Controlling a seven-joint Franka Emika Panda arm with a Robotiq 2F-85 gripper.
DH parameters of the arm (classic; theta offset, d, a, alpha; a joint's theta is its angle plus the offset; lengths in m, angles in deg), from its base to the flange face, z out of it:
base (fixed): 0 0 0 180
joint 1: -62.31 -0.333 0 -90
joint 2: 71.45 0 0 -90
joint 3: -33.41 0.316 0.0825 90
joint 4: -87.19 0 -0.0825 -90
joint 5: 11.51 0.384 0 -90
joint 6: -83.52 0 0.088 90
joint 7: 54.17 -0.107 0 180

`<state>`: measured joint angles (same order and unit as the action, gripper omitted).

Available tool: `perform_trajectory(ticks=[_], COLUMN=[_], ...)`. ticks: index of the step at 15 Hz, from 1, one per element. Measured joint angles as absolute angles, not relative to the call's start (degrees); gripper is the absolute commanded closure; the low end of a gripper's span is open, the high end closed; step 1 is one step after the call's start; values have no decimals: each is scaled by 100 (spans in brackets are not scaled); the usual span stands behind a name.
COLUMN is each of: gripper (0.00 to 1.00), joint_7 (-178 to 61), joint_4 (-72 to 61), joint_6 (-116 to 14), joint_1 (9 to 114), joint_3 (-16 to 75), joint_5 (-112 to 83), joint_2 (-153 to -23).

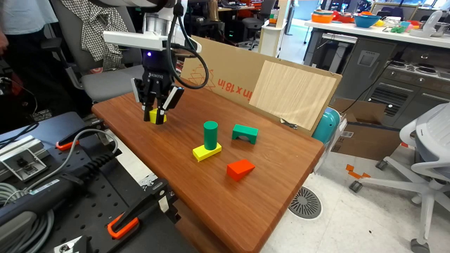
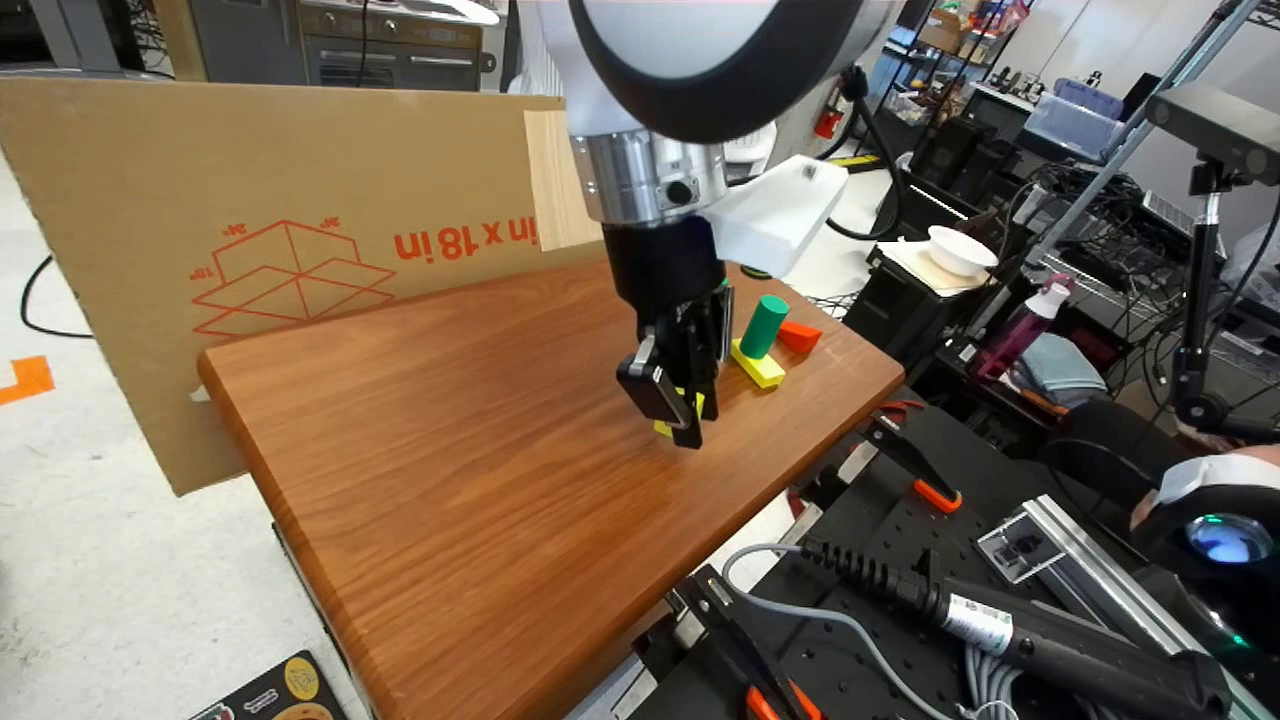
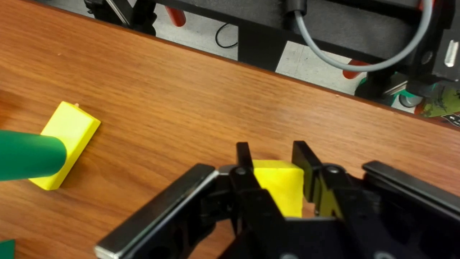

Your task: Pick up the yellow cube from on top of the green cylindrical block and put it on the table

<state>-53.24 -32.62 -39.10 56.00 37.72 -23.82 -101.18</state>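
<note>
Along the near side of the counter (image 1: 242, 200), in an exterior view: an orange-red wedge (image 1: 240, 169), no part in the task. Just beyond it, to the left, a flat yellow block (image 1: 201, 153) with the green cylindrical block (image 1: 210, 136) upright on it. The yellow cube (image 1: 153, 116) isn't on top of the cylinder, so count the pick-off half as done. Slightly farther, to the right, a green arch block (image 1: 245, 130), apart from both; not involved. Farther still, well left: that cube, between the jaws and well apart from the cylinder. Jaws look to be grasping it; wrist view has a jaw against each side, no clear gap. Cube sits low, at or just above the counter. Contact underneath can't be told, since the jaws cover much of it in both exterior views. Left to do, by my read: finish the set-down if any height remains, let go, back off. Release not yet done. Call it most of the way. If it's let go a bit high, the cube could drop and tip. Far edge: upright cardboard sheet (image 1: 228, 65) with a pale panel (image 1: 291, 93) against its face.
</note>
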Motion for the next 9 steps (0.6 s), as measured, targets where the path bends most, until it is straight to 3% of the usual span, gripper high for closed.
perform_trajectory(ticks=[9], gripper=[92], joint_7=[-5402], joint_4=[-2881], joint_6=[-3910], joint_1=[5586], joint_3=[3665], joint_5=[-2458], joint_2=[-10506])
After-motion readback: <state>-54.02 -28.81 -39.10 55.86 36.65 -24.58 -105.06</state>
